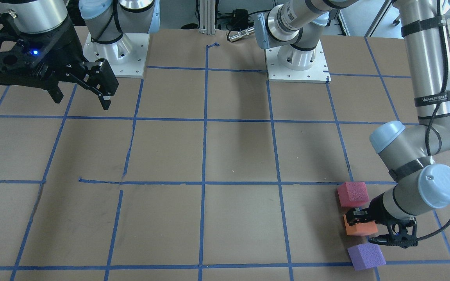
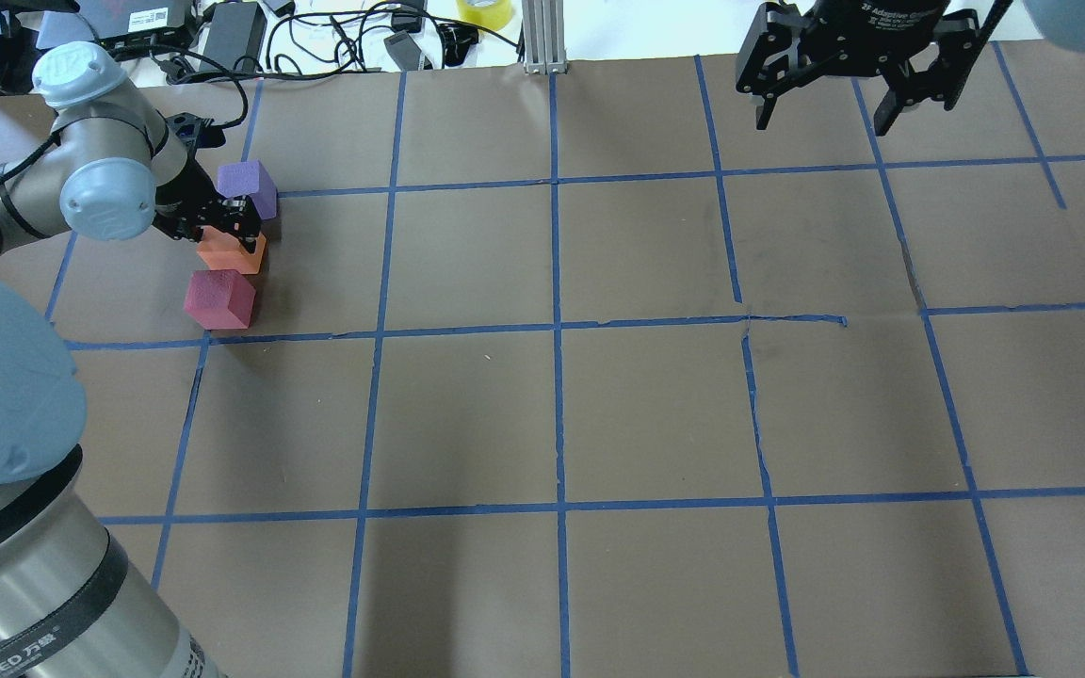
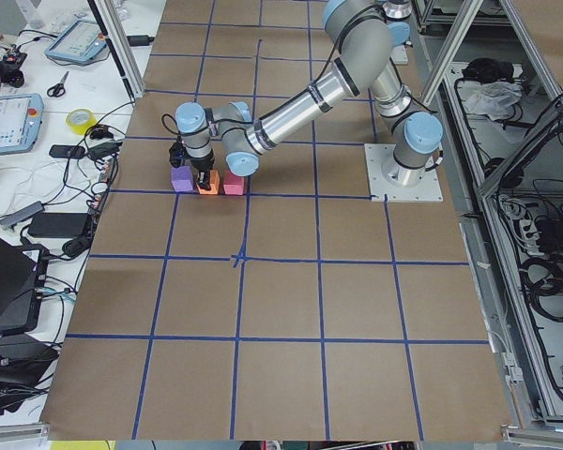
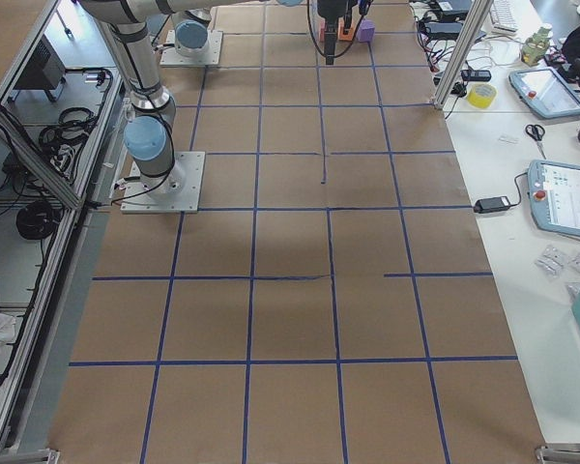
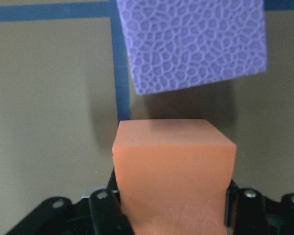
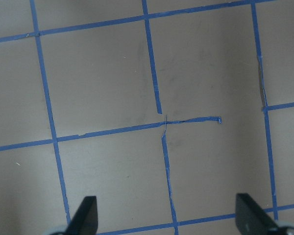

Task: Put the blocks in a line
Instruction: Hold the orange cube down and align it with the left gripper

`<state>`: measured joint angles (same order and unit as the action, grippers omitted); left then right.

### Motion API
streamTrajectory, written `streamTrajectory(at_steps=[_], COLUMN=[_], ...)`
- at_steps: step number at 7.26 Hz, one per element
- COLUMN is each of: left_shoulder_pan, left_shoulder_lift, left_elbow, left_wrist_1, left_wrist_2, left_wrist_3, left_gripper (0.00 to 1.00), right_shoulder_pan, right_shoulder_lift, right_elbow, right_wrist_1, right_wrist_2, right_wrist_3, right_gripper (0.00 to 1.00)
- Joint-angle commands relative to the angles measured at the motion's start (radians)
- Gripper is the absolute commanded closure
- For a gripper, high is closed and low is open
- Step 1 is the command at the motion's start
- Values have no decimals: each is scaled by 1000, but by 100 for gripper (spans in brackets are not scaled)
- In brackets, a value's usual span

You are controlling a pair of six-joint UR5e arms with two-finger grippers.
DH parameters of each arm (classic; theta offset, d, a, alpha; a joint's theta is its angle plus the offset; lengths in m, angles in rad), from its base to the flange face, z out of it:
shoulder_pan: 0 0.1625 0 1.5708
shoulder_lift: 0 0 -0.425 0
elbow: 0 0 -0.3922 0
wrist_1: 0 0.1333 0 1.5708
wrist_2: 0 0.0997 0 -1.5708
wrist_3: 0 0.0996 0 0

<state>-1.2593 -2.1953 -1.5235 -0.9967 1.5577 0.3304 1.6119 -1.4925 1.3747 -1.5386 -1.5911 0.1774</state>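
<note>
The three blocks lie in a short row at the table's far left. The orange block (image 2: 228, 254) is in the middle, between the purple block (image 2: 251, 182) and the pinkish-red block (image 2: 219, 299). My left gripper (image 2: 234, 229) is shut on the orange block (image 5: 174, 166), and its fingers (image 5: 104, 208) press the block's sides. The purple block (image 5: 193, 44) lies just ahead, a small gap away. In the front-facing view the row reads pinkish-red (image 1: 352, 194), orange (image 1: 357, 229), purple (image 1: 366, 256). My right gripper (image 2: 849, 105) is open and empty, held high over the far right; it also shows in the front-facing view (image 1: 81, 98).
The brown table (image 2: 561, 414) carries a blue tape grid. Cables, power bricks and a tape roll (image 2: 484, 11) lie beyond the far edge. The arm bases (image 1: 117, 52) stand on white plates at the robot's side.
</note>
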Motion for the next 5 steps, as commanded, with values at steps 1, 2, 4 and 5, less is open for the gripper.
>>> streamTrajectory(at_steps=[1,2,4,5], left_shoulder_pan=[0,0,-12,-21], left_shoulder_lift=[-1,17,48,89], left_elbow=[0,-1,0,6], left_wrist_1=[1,0,-16,-70], left_wrist_2=[2,10,13,13], left_wrist_3=[1,4,4,3], left_gripper=[15,0,0,0], right_shoulder_pan=[2,2,2,2], right_shoulder_lift=[-2,-2,0,-2], right_elbow=[3,3,4,6], right_wrist_1=[0,0,-2,-2], right_wrist_2=[-4,-3,-3,-4], right_wrist_3=[1,1,1,1], right_gripper=[0,0,0,0])
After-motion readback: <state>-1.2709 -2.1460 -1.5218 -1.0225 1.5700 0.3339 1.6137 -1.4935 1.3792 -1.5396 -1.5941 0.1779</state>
